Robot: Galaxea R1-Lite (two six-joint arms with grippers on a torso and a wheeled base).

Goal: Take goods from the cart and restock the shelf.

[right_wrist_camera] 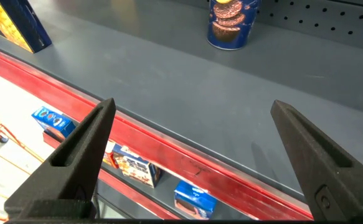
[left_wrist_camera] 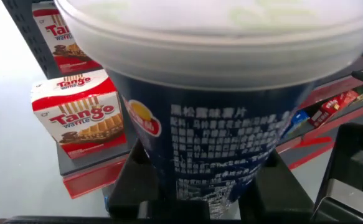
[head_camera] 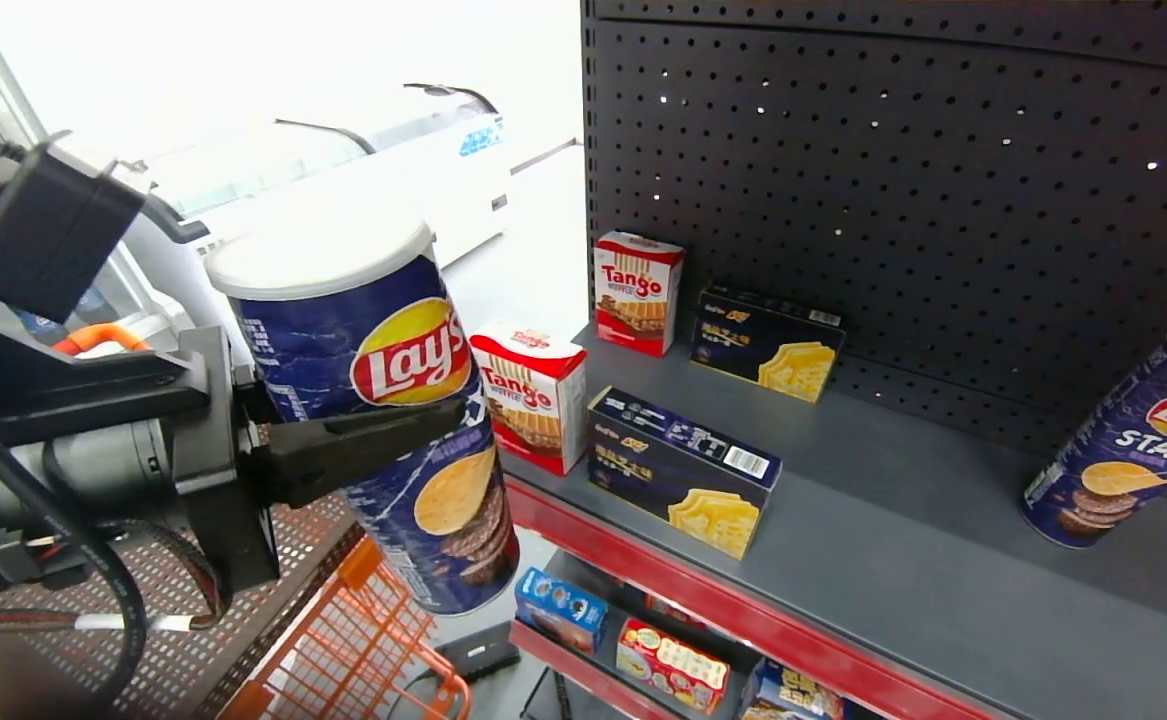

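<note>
A tall blue chip can [head_camera: 383, 400] with a white lid hangs tilted above the orange cart [head_camera: 343, 650], left of the shelf's red front edge [head_camera: 643, 560]. My left gripper [head_camera: 388, 425] is shut on its middle. In the left wrist view, the can [left_wrist_camera: 212, 137] sits between the dark fingers [left_wrist_camera: 131, 186]. A second blue chip can [head_camera: 1123, 440] stands leaning at the far right of the grey shelf deck [head_camera: 893, 520]. My right gripper [right_wrist_camera: 192, 106] is open and holds nothing, hovering over the shelf's front edge with that can [right_wrist_camera: 231, 22] beyond it.
Two red-and-white wafer boxes [head_camera: 531, 395] [head_camera: 636, 292] and two dark blue boxes [head_camera: 683, 470] [head_camera: 768, 345] stand on the shelf's left half. A black pegboard [head_camera: 893, 180] backs it. Small packs [head_camera: 668, 660] fill the lower shelf. Bare deck lies between the boxes and the right can.
</note>
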